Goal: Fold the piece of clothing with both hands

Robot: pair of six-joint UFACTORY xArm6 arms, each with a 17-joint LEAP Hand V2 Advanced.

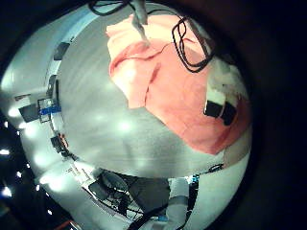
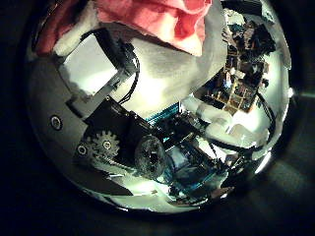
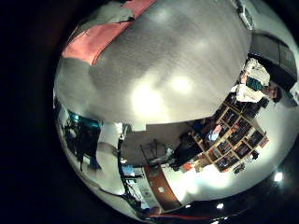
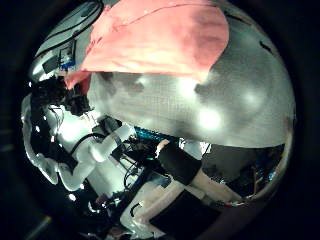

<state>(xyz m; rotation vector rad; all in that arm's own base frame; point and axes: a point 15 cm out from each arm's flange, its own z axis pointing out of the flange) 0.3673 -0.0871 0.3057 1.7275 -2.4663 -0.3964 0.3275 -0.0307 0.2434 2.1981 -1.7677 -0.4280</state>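
Note:
The piece of clothing (image 1: 163, 77) lies bunched on the round table (image 1: 115, 134), with one part folded over itself. In the left little finger side palm view a fingertip (image 1: 221, 107) of my left hand shows over the cloth's edge; I cannot tell if it touches. The left thumb side palm view shows the cloth (image 2: 157, 20) along its top edge. My right hand (image 4: 60, 135) hangs at the cloth (image 4: 160, 40), fingers relaxed and holding nothing. The cloth (image 3: 98, 39) lies close by the right palm.
The table's edge (image 3: 103, 119) runs close under my right hand, with floor and furniture beyond it. Shelves (image 3: 224, 135) stand at the room's side. A thin white part (image 1: 141, 24) rests over the cloth's far end.

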